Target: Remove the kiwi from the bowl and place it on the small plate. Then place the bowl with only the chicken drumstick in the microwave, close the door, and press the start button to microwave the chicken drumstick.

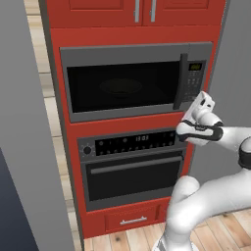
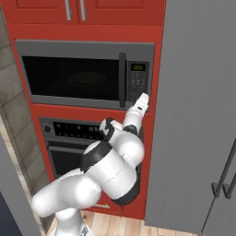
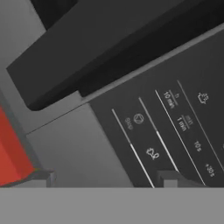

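The gripper (image 3: 105, 177) is pressed up close to the microwave's control panel (image 3: 175, 131), its two dark tips rising far apart at the bottom of the hand view with nothing between them, so the jaws stand well open and hold nothing. One tip sits over the lower buttons of the panel, the other over the grey face beside it, and the dark door handle (image 3: 109, 48) slants across above them. From the base views, the white hand (image 2: 138, 107) reaches up at the lower corner of the keypad (image 2: 138, 82), well below the small display (image 1: 195, 66). The microwave (image 1: 132, 81) has its door shut flush, and through the dark glass a dim round shape (image 1: 120, 87) can be made out, likely the bowl, though the drumstick is too dim to tell and the kiwi and small plate cannot be checked here. Below sits the wall oven (image 1: 132, 169) in its red cabinetry (image 1: 122, 37). Judging by this, the loading and the door closing appear done, and what remains is the press on the start button; whether a tip is already touching it cannot be told
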Controlling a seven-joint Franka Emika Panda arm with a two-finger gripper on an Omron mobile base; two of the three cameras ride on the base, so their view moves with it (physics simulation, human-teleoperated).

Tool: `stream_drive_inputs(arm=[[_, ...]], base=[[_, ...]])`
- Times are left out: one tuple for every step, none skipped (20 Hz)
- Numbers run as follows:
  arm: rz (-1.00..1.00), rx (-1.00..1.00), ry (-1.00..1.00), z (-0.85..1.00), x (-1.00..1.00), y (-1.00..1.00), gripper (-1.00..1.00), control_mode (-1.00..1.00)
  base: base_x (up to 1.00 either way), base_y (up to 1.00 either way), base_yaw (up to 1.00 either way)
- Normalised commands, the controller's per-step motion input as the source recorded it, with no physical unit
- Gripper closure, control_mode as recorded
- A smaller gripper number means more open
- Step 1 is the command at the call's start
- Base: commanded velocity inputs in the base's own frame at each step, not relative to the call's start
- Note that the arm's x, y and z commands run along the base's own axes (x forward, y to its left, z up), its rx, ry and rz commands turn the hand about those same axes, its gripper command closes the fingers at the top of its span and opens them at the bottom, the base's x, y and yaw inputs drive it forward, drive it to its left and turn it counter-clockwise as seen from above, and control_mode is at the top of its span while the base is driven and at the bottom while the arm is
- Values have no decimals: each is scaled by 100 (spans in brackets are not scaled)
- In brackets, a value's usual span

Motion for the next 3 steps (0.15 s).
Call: stream_drive_inputs(arm=[[0,3,3,-2,46,-23,-100,-100],[0,3,3,0,45,-28,-100,-100],[2,4,4,0,46,-31,-100,-100]], base=[[0,0,0],[0,0,0],[0,0,0]])
